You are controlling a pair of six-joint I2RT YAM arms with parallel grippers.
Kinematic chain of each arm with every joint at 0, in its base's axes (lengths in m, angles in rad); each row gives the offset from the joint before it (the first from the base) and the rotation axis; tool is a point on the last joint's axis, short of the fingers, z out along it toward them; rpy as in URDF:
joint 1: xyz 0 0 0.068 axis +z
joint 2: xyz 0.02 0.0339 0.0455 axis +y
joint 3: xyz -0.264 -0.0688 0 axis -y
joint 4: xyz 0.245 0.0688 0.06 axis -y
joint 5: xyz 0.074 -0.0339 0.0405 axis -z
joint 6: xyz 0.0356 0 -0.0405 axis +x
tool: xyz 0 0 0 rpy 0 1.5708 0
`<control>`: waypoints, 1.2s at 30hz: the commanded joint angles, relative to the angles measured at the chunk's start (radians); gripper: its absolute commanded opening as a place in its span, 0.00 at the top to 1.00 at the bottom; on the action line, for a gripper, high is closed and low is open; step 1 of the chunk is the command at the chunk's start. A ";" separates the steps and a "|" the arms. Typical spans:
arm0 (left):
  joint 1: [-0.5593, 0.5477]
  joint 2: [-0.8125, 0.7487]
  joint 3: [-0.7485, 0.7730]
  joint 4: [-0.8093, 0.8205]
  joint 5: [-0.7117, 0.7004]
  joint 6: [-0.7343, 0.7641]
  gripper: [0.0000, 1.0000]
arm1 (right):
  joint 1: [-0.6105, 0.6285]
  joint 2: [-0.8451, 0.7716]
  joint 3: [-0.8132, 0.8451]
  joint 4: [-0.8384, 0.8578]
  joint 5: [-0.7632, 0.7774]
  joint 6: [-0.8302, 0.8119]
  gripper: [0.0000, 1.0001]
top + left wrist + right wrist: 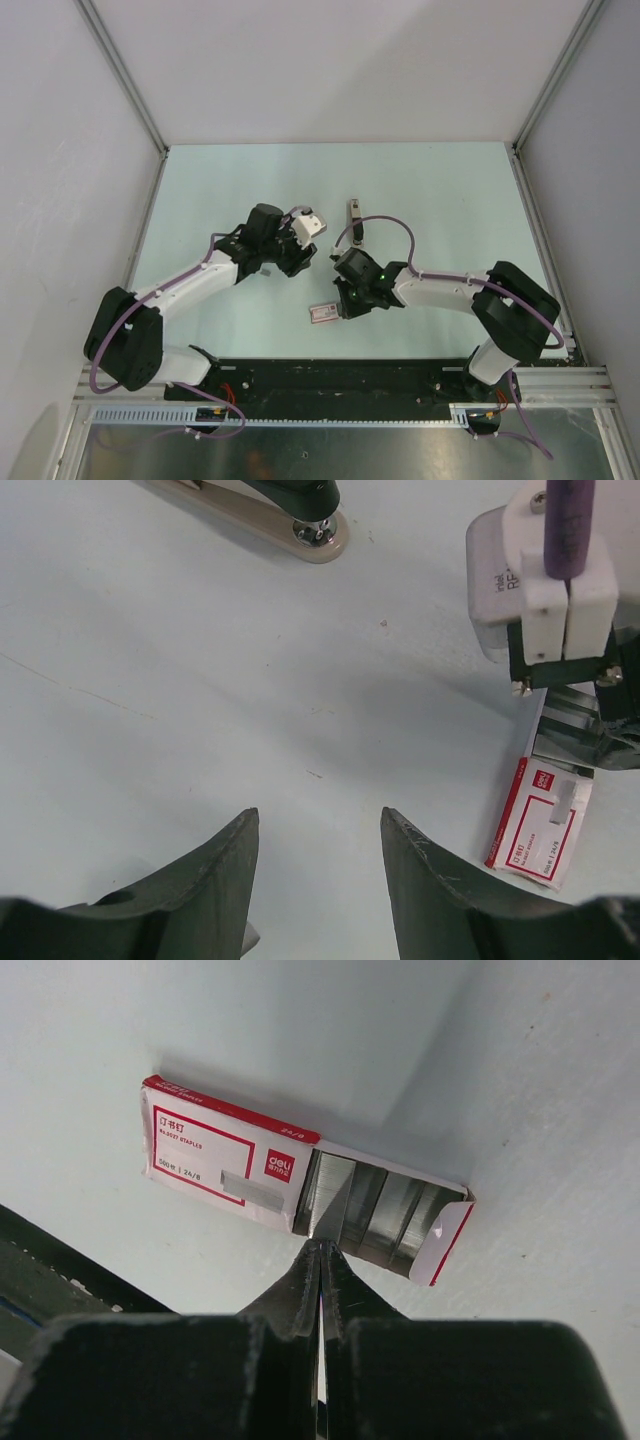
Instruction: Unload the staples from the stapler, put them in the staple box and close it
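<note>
The stapler (pixel 354 218) lies on the table beyond both grippers; in the left wrist view only its end (pixel 300 525) shows, with a beige base and a dark upper part. Staples (pixel 375 1205) lie in silver rows in the open end of a red-and-white box (pixel 215 1150). My right gripper (pixel 322 1245) is shut, its tips against the edge of those rows; nothing clearly shows between its fingers. From above it hangs over the box (pixel 323 313). My left gripper (pixel 318 825) is open over bare table, left of the box (pixel 535 825), holding nothing. It shows from above too (pixel 303 258).
The right arm's white wrist camera (pixel 540 580) fills the upper right of the left wrist view. White walls with metal posts (pixel 125 80) close the table (pixel 240 180) on three sides. A black rail (pixel 330 380) runs along the near edge.
</note>
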 commanded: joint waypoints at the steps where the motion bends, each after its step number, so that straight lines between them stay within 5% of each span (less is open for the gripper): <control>1: 0.006 -0.040 -0.007 0.005 0.018 0.005 0.43 | -0.012 0.007 0.005 0.045 -0.018 -0.020 1.00; 9: 0.009 -0.036 -0.011 0.002 0.015 0.011 0.42 | -0.012 -0.010 0.018 0.046 -0.039 -0.021 1.00; 13: 0.017 -0.027 -0.014 0.000 -0.013 0.036 0.34 | -0.019 -0.085 0.022 0.024 -0.033 -0.029 1.00; 19: 0.063 -0.004 -0.032 -0.013 -0.098 0.218 0.15 | -0.070 -0.252 0.024 -0.008 0.012 -0.029 0.72; 23: 0.112 0.048 -0.029 -0.037 -0.140 0.350 0.04 | -0.097 -0.332 0.024 -0.015 0.036 -0.035 0.67; 36: 0.123 0.206 -0.017 -0.067 -0.242 0.551 0.08 | -0.127 -0.362 0.020 -0.028 0.057 -0.032 0.71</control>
